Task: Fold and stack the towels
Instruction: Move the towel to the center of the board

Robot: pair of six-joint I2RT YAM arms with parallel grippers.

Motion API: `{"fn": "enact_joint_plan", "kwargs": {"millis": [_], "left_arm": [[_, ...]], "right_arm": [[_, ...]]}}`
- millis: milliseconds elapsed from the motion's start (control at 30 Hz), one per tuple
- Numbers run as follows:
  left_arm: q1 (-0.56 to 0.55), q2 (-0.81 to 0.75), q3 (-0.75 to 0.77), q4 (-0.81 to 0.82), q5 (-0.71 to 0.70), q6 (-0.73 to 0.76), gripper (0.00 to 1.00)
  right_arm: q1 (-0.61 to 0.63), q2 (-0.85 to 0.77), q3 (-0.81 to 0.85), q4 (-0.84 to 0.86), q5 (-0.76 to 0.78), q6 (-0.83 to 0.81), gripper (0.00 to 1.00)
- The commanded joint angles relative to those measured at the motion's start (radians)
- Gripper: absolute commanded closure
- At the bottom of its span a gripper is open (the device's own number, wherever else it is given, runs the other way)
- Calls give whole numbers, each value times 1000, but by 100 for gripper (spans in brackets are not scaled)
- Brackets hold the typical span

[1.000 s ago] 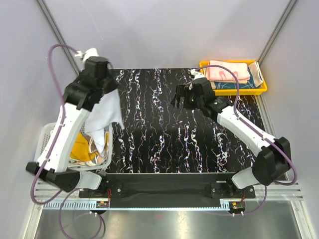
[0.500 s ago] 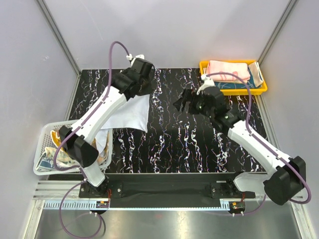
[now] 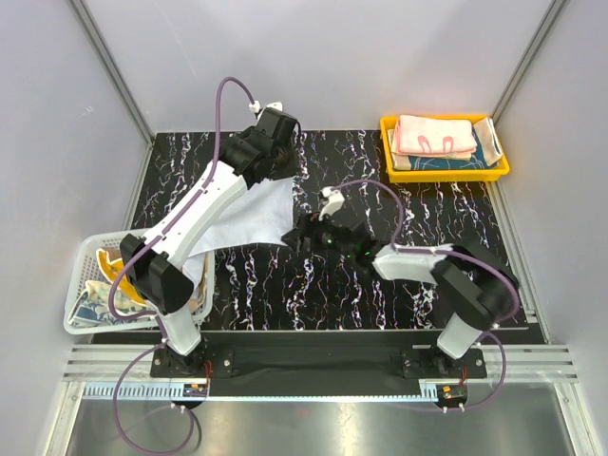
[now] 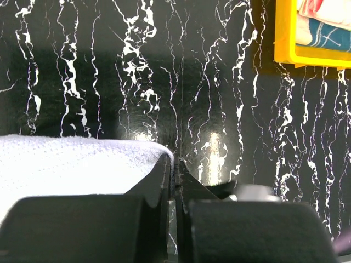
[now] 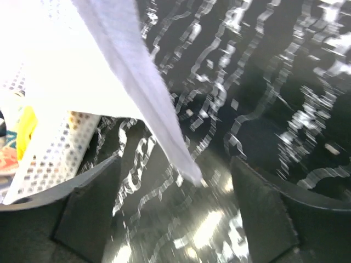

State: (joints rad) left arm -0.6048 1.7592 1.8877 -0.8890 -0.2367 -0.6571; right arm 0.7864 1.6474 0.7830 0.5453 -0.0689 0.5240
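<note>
**Top view.** L arm reaches far fwd over the black marbled table (image 3: 456, 209), wrist bent down. The left gripper (image 3: 270, 163) is clamped on the upper edge of the white towel (image 3: 252, 214), which hangs from it and spreads down toward table centre-left. In the L wrist view both fingers (image 4: 164, 181) are pressed together, w/ the cloth edge (image 4: 71, 159) against the left one.

R arm is folded low, elbow at near right, forearm pointing left. The right gripper (image 3: 306, 233) sits just beside the towel's lower corner. Its jaws are spread wide, and the corner (image 5: 164, 126) hangs btw. them, touching neither.

The yellow tray (image 3: 446, 175), far right, holds a folded pink towel (image 3: 435, 133) atop a teal towel (image 3: 446, 161); the markings are too small to read.

The white mesh basket (image 3: 81, 328), near left, holds an orange-yellow towel (image 3: 119, 269) and a navy patterned towel (image 3: 93, 302), both loose.
</note>
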Motion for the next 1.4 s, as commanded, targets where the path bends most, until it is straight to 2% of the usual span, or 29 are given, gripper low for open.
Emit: {"fn": "enact_joint_plan", "kwargs": {"millis": [0,33,100,233,267,367,533,800,933,967,1033,1100,1200,1233,1267,1367], "left_arm": [[-3,3,69,18,17,25,100],[-1,6,79,13,17,28,100],[-1,11,91,2,11,37,100],[-1,13,100,-2,7,43,100],[-1,14,100,-2,8,43,100],[0,13,100,-4,7,43,100],[2,11,100,-1,10,43,100],[5,8,99,1,11,42,100],[7,6,97,-2,10,43,100],[7,3,100,-2,8,45,100],[11,2,103,-5,8,47,100],[19,-7,105,-8,8,53,100],[40,-29,139,-33,8,66,100],[46,-38,149,-39,10,73,100],[53,-47,168,-47,11,76,100],[63,-90,220,-68,10,89,100]], "right_arm": [[40,95,84,225,46,16,14],[45,110,91,234,53,22,19],[48,140,93,262,61,36,20],[54,149,73,274,104,45,29],[57,149,70,277,113,48,36],[56,144,42,281,133,54,45],[56,101,-5,275,172,53,48],[56,129,-25,280,159,62,56],[56,121,-18,262,164,61,74],[56,114,-16,245,167,62,82],[56,94,-11,208,181,61,90],[56,37,-2,109,225,36,100],[50,-82,85,-179,319,-68,100],[40,-113,160,-262,331,-99,100],[18,-170,204,-432,346,-131,100],[-47,-263,395,-720,344,-281,100]]}}
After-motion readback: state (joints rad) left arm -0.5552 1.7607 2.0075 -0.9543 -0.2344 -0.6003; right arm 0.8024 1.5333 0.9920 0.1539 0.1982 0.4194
